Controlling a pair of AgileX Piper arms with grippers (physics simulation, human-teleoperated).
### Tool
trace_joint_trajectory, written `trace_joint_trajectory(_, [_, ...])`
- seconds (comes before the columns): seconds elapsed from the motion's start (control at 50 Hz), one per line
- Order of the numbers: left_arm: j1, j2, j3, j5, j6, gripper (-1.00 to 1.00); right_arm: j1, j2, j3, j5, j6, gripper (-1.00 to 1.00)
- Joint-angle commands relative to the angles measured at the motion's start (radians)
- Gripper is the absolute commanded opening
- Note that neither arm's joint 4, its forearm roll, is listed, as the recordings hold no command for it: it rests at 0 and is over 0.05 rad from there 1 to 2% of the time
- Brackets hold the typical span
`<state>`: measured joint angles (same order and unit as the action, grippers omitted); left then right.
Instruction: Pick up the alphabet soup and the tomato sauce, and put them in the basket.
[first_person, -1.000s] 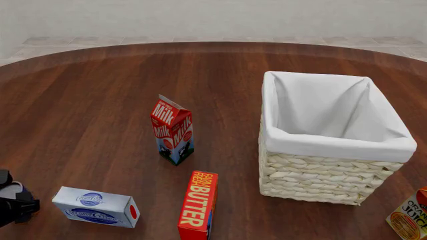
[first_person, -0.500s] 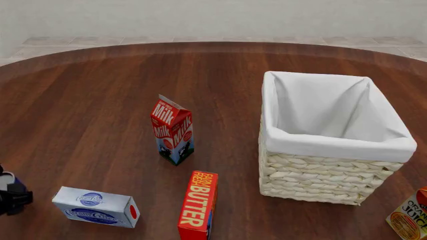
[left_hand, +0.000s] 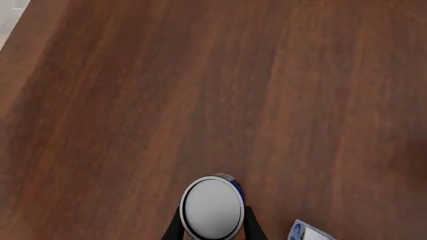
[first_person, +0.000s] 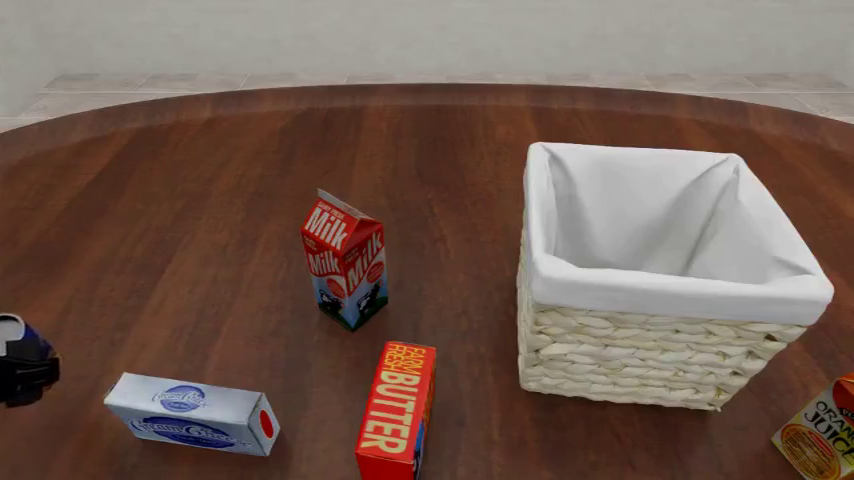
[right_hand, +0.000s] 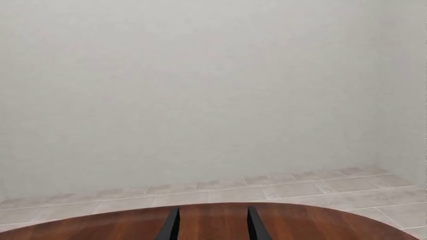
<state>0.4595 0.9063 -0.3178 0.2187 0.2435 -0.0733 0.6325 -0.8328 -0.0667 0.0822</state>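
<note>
The alphabet soup can (left_hand: 213, 207) shows its grey metal top and a sliver of blue label in the left wrist view. My left gripper (left_hand: 213, 226) is shut on it, with one dark finger on each side. In the front view the can (first_person: 11, 330) and left gripper (first_person: 19, 368) are at the far left edge, held a little above the table. The basket (first_person: 627, 362) stands at the right with nothing in it. My right gripper (right_hand: 212, 225) is open and empty, pointing at the far wall; it is out of the front view. The tomato sauce is out of view.
A milk carton (first_person: 347, 262) stands in the middle. A red butter box (first_person: 396, 410) lies near the front edge. A blue-and-white box (first_person: 194, 412) lies just right of the left gripper and also shows in the left wrist view (left_hand: 309, 233). An orange juice carton (first_person: 819, 430) is at the front right corner.
My left gripper has risen at the left edge of the front view, and the can's top now shows above it. Nothing else has moved.
</note>
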Motion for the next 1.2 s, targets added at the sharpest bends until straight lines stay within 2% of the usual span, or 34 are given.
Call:
trace_joint_trajectory(0.02, [-0.038,-0.076,-0.061,0.088,-0.011,-1.0,0.003,-0.002,0.0,0.003,-0.003,1.0])
trace_joint_trajectory(0.26, [-0.095,-0.132,-0.147,0.163,-0.046,-1.0,0.005,-0.001,-0.002,0.002,-0.005,1.0])
trace_joint_trajectory(0.46, [-0.128,-0.168,-0.195,0.2,-0.047,-1.0,0.004,0.002,-0.004,-0.002,-0.006,1.0])
trace_joint_trajectory(0.82, [-0.283,-0.209,-0.32,0.29,-0.07,-1.0,0.006,-0.007,-0.006,0.005,-0.008,1.0])
trace_joint_trajectory(1.2, [-0.382,-0.158,-0.38,0.287,-0.051,-1.0,0.017,-0.024,-0.007,0.018,-0.008,1.0])
